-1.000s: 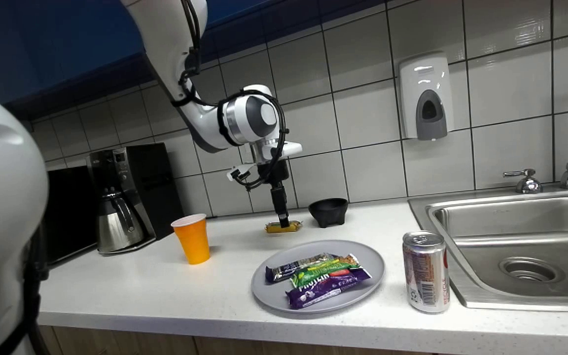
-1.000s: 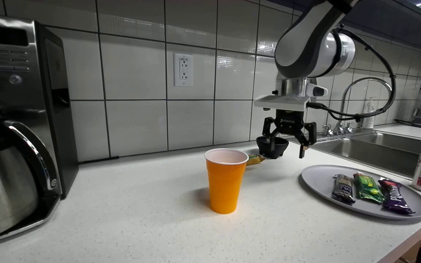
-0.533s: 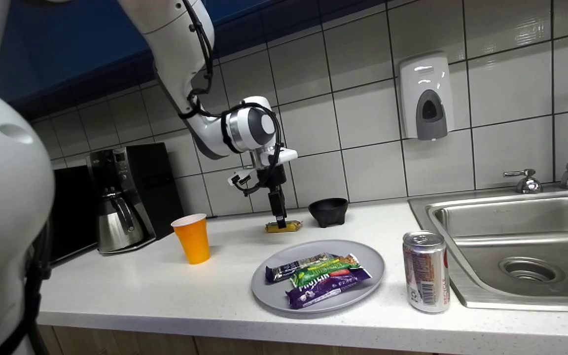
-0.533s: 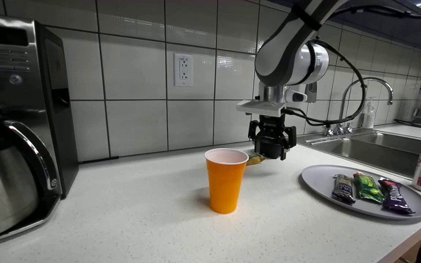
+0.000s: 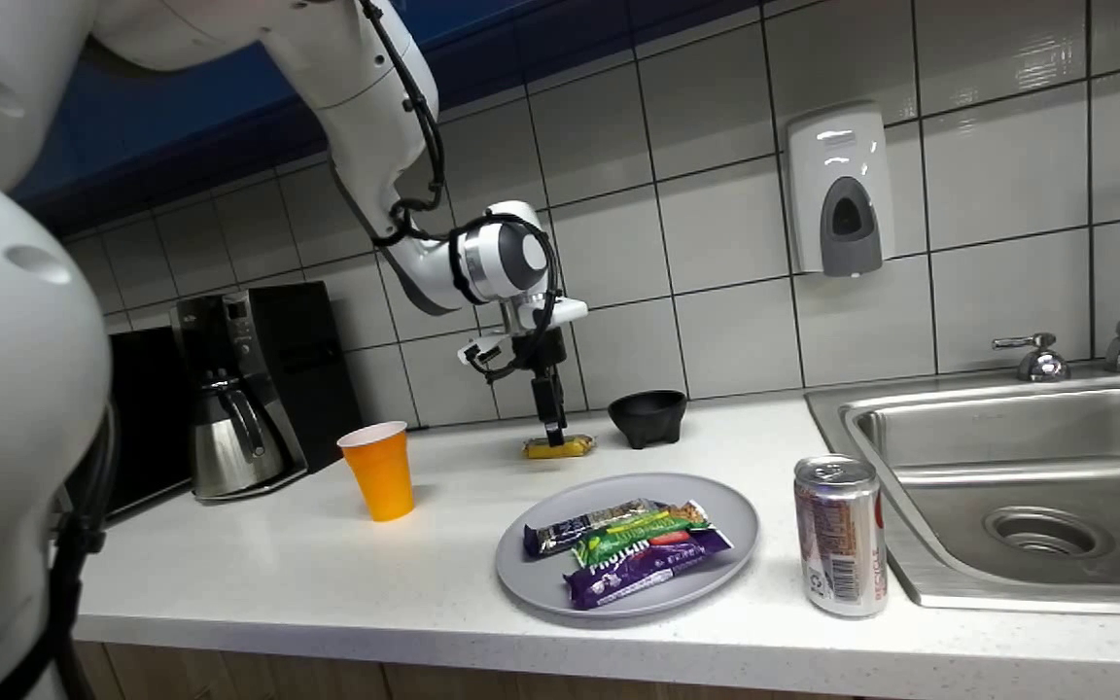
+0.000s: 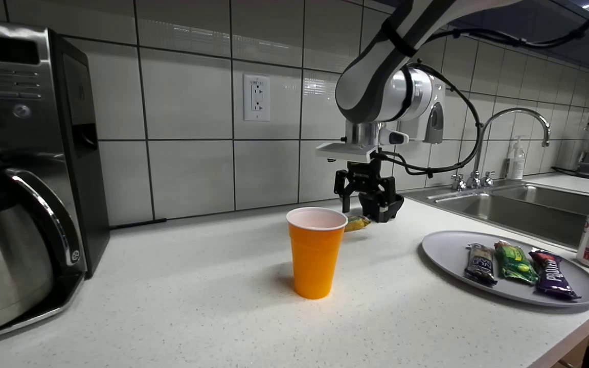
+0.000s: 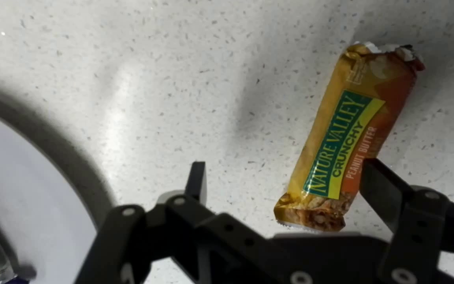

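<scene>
on the white counter sits a grey plate. near it, the gripper hangs low with its fingers spread wide, holding nothing. the golden bar lies on the counter beneath, one end showing between the two fingers, closer to the one at right in the wrist view; whether that one touches the wrapper cannot be told. in print, "nature valley" stands largest on it, then "crunchy", then "peanut butter". a purple bar, sharing the plate with a green bar and a dark bar, reads "protein".
</scene>
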Available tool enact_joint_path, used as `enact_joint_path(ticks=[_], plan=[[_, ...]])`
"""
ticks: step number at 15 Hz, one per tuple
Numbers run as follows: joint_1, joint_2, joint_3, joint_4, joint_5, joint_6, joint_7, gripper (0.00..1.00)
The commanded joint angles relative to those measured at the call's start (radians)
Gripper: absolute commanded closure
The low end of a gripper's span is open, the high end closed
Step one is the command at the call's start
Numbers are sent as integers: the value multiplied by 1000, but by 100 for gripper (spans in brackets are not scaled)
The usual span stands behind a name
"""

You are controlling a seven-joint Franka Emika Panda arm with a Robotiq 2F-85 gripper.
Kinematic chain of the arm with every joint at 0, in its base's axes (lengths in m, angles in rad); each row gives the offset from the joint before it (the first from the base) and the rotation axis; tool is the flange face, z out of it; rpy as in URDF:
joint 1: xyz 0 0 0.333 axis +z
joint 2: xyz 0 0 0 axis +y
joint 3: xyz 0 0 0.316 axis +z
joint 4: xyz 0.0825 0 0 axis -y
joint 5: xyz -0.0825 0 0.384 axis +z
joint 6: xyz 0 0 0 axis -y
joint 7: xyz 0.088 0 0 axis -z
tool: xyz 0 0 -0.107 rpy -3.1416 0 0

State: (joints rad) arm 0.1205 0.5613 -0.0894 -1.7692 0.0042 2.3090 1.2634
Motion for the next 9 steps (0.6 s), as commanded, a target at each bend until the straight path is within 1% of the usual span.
enact_joint_path(ticks=[1,4,9], plan=[[1,81,0,134,24,-82,34,0],[0,134,1,200,32,-112,41,0],[0,197,3,277,41,-146,43,0]])
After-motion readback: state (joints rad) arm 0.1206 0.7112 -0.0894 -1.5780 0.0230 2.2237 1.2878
